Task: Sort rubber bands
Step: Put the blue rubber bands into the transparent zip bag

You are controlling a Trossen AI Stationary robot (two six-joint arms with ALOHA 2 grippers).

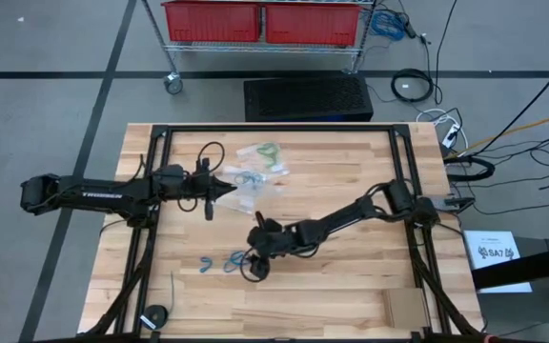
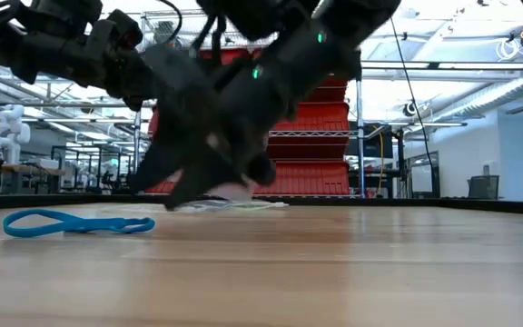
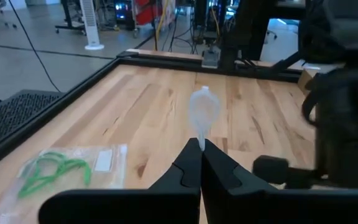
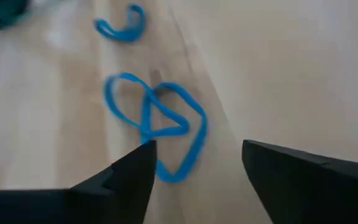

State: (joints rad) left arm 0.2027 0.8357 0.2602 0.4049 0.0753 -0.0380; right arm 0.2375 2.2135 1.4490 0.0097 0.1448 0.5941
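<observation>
Right tool: the right tool (image 4: 194, 171) hangs low over the table, lower centre of the high view, fingers spread with nothing between them, their tips either side of a tangled bright blue rubber band (image 4: 157, 124).
Step in hand: judged as closing on that blue band to lift it for sorting.
Doing it well: bring the tips down until they meet the wood, keep the crossed part of the loop between them, close slowly so the thin band does not skid out, then lift straight up.
Nearby band: a second blue rubber band (image 4: 122, 26) lies apart, toward the upper left of the right wrist view; keep clear of it.
Left tool: the left tool (image 3: 201, 155) is closed, pinching the edge of a clear plastic bag (image 3: 202, 112) held up above the table, left of centre in the high view.
Other bands: light green rubber bands (image 3: 51, 171) lie inside a flat clear bag (image 3: 107, 163) at the lower left of the left wrist view.
Table: the table (image 1: 351, 291) is pale wood, mostly bare at its lower right in the high view.
Hidden: in the low view dark arm bodies blur across the middle, so contact with the wood cannot be told.
Hard to make out: whether the tangle is one twisted band or two; the contents of the bags at upper centre of the high view.
</observation>
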